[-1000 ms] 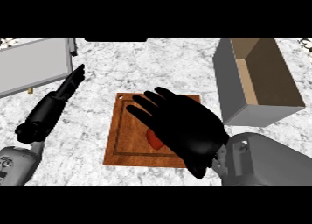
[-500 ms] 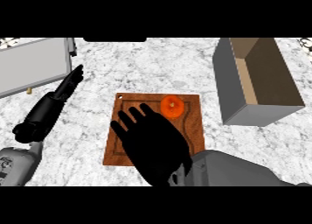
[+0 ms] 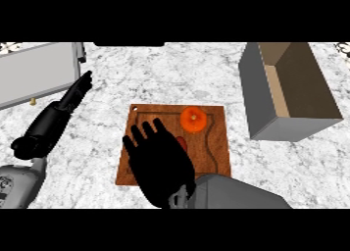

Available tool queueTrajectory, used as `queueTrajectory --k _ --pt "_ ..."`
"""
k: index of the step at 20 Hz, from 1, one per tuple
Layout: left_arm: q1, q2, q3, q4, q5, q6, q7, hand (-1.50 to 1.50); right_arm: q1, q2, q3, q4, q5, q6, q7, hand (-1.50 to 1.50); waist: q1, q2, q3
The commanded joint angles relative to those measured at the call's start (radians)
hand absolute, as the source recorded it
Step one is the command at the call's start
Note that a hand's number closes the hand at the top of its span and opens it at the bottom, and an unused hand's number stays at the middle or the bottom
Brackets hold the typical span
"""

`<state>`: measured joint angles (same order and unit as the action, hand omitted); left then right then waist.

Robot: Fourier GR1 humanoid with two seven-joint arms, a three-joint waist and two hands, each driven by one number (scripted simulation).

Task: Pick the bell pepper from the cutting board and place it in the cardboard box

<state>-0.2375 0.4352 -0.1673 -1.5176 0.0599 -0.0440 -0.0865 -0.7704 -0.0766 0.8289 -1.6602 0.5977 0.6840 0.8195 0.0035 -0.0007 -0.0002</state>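
**Orange pepper untouched on board, right hand hovering open**

Marble worktop (image 3: pixel 177 73) carries everything; it's white w/ grey veins. Next in size, the cardboard box (image 3: pixel 262 93) sits at the view's right, open side up, well apart from the pepper but just beside the board's right edge. At upper left a grey tray-like panel (image 3: pixel 29 73) lies flat. The wooden cutting board (image 3: pixel 217 147) sits mid-worktop, w/ a groove round its edge. Right hand (image 3: pixel 159 162) is over the board's lower-left part, fingers straight and spread, holding nothing; grey forearm comes in from the lower edge. Left hand (image 3: pixel 69 100) lies stretched along the worktop at the left, fingers straight, resting, empty. Smallest: the bell pepper (image 3: pixel 193 118), orange, on the board's upper-right part, just past the right fingertips. A red patch (image 3: pixel 181 143) shows beside the palm; can't tell what it is.

Risks, as a judgement: hand sits left of and below the pepper, so closing from here would likely catch air or nudge the pepper off toward the board's edge. Pepper looks round, so prob. rolls if clipped sideways. Box wall nearest the board is tall; a low carry could knock the pepper against it. Hand needs to go fwd and right before curling.
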Motion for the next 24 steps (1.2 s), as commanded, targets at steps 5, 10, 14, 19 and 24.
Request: queueTrajectory --k 5,10,14,19,24 --pt "0.004 -0.035 0.038 -0.012 -0.034 -0.043 0.016 0.00 0.030 0.048 -0.033 0.076 0.165 0.032 -0.061 -1.50 0.000 0.000 0.000" --pt "-0.001 -0.104 0.006 -0.049 -0.102 0.018 0.046 0.00 0.086 0.036 0.011 0.134 0.247 -0.032 -0.108 -1.50 0.000 0.001 0.000" --pt "0.040 -0.073 0.056 -0.088 -0.076 -0.058 0.050 0.00 0.075 0.061 -0.057 0.172 0.296 -0.005 -0.169 -1.50 0.002 0.000 0.000" --pt "0.006 -0.100 0.076 -0.018 -0.106 -0.076 0.029 0.00 0.152 0.063 -0.038 0.207 0.354 -0.050 -0.269 -1.50 -0.002 0.001 0.000" --pt "0.003 -0.095 0.139 0.023 -0.078 -0.130 -0.010 0.00 0.158 0.039 -0.099 0.248 0.395 -0.046 -0.358 -1.50 -0.002 0.001 0.000"
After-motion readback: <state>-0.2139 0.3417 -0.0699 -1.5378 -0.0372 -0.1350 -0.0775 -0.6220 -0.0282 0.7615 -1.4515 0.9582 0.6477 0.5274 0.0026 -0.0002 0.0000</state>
